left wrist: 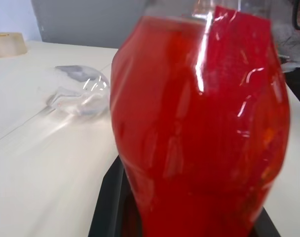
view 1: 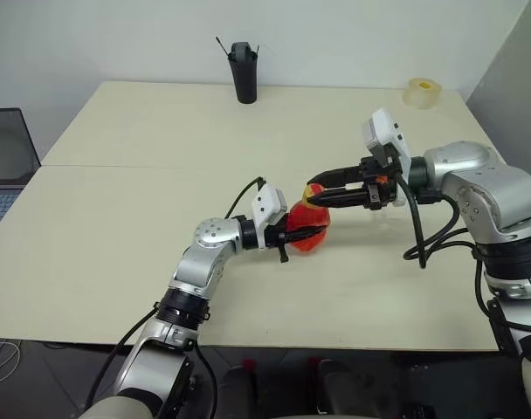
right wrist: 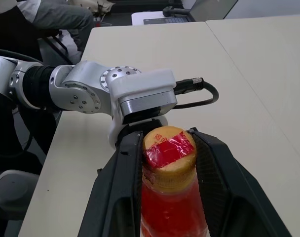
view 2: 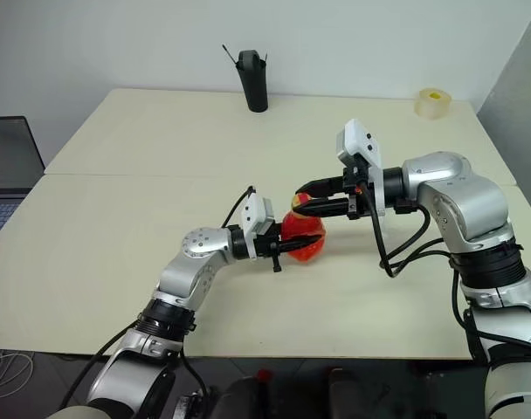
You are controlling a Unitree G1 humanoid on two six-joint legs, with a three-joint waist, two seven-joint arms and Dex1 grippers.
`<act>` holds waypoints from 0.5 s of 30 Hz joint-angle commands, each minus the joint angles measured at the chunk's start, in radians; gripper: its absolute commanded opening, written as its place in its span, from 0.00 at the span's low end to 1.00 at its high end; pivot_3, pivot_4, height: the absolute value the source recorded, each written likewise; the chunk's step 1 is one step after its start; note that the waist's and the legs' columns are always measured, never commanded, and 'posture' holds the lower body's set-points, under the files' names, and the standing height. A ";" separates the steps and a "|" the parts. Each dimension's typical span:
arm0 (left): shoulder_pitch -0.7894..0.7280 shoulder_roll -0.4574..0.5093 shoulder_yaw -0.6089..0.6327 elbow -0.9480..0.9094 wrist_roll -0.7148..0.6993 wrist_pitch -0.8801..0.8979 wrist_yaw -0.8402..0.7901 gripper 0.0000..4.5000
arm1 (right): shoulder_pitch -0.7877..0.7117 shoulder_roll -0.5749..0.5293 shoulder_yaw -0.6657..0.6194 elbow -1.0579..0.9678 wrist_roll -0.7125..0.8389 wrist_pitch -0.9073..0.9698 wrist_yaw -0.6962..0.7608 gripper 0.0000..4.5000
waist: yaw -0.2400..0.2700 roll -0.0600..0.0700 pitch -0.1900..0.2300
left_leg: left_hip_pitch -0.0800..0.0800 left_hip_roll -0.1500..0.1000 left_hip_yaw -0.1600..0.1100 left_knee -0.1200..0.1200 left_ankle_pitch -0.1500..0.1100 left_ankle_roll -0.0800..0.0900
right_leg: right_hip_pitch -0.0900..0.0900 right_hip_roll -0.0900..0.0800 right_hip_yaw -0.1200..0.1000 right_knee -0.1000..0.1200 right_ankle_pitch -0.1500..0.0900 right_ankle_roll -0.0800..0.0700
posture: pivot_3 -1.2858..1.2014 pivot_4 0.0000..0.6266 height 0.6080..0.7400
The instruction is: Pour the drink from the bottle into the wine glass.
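Bottle (view 2: 302, 237) of red drink (left wrist: 199, 138) upright above table (view 1: 117, 218), left gripper (view 1: 311, 234) clamped on body, right gripper (right wrist: 167, 148) on cap (right wrist: 168, 147)

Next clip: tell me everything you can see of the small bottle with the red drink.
The small squat clear plastic bottle has a waisted body nearly full of bright red translucent drink, an orange-yellow neck ring and a yellow top with a red seal, still on. It is held upright over the pale table. The left gripper is shut on its body; the right gripper flanks the top with a black finger on either side.
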 commanded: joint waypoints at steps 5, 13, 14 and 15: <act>-0.012 -0.007 0.015 -0.061 -0.028 0.001 0.002 0.18 | -0.011 0.024 -0.143 -0.197 0.147 0.152 -0.126 0.65 | 0.015 0.000 0.000 | -0.002 -0.001 -0.001 0.001 0.000 0.000 | 0.000 0.000 -0.001 -0.001 0.000 0.000 | 0.52 0.24 1.00; -0.026 -0.009 0.018 -0.034 -0.025 -0.008 -0.009 0.18 | 0.094 0.014 -0.278 -0.418 0.138 0.287 -0.462 0.90 | 0.016 0.000 0.000 | -0.002 -0.001 -0.001 0.000 0.000 0.000 | 0.000 0.000 -0.001 -0.001 0.000 0.000 | 0.52 0.24 1.00; -0.027 -0.008 0.019 -0.032 -0.026 -0.009 -0.009 0.18 | 0.114 0.019 -0.279 -0.451 0.129 0.303 -0.511 0.90 | 0.016 0.000 0.000 | -0.002 -0.001 -0.001 0.000 0.000 0.000 | 0.000 0.000 -0.001 -0.001 0.000 0.000 | 0.52 0.24 1.00; -0.029 -0.008 0.020 -0.030 -0.026 -0.009 -0.010 0.18 | 0.138 0.057 -0.319 -0.501 0.190 0.348 -0.569 0.90 | 0.016 0.000 0.000 | -0.002 -0.001 -0.001 0.000 0.000 0.000 | 0.000 0.000 -0.001 -0.001 0.000 0.000 | 0.52 0.24 1.00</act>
